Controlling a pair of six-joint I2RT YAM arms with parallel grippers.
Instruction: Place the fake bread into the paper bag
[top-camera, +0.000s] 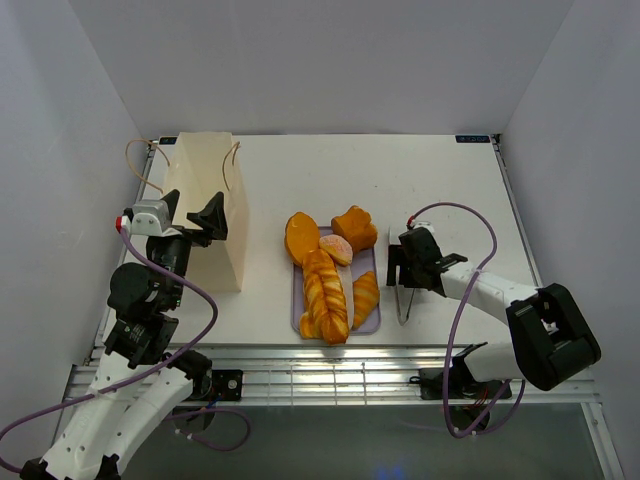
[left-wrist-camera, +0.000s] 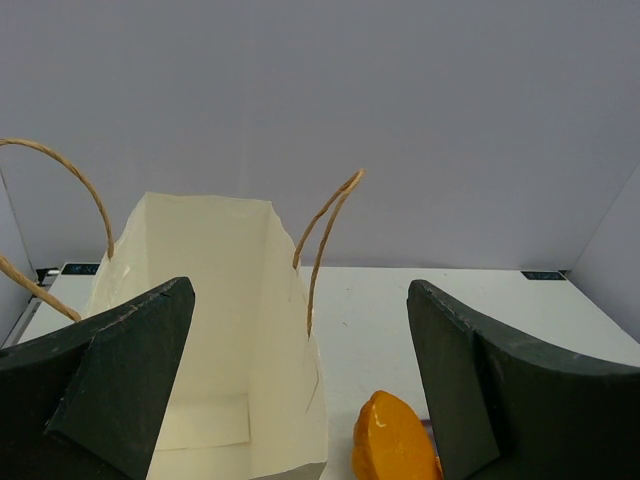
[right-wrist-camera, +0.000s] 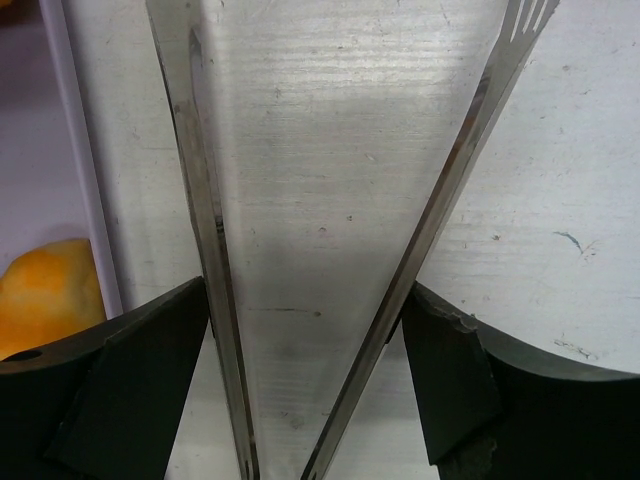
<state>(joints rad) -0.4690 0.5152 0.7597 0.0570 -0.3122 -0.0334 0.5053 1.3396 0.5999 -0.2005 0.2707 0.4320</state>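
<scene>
One paper bag (top-camera: 205, 205), cream, stands upright and open at the upper left of the overhead view, with two cord handles (left-wrist-camera: 325, 235). One lilac tray (top-camera: 372, 322) sits at centre frame, with the fake bread (top-camera: 325, 290) piled on it and overhanging its upper end. Five pieces are separable: an oval loaf, a darker chunk, a pale bun, a long braided loaf and a curved piece; overlap hides whether there are more. None is in the bag. One pair of metal tongs (top-camera: 403, 303) lies just right of the tray on the white surface (top-camera: 450, 190). A small dark label (top-camera: 475, 138) sits at the surface's upper right corner, unreadable. The left arm rises from lower left; the left tool (top-camera: 205, 225) (left-wrist-camera: 300, 290) is level at the bag's mouth, spread wide and empty. The right arm reaches low from lower right; the right tool (top-camera: 405, 268) (right-wrist-camera: 305, 300) points down, its fingers (right-wrist-camera: 130, 380) pressing the outer faces of both tong arms.
</scene>
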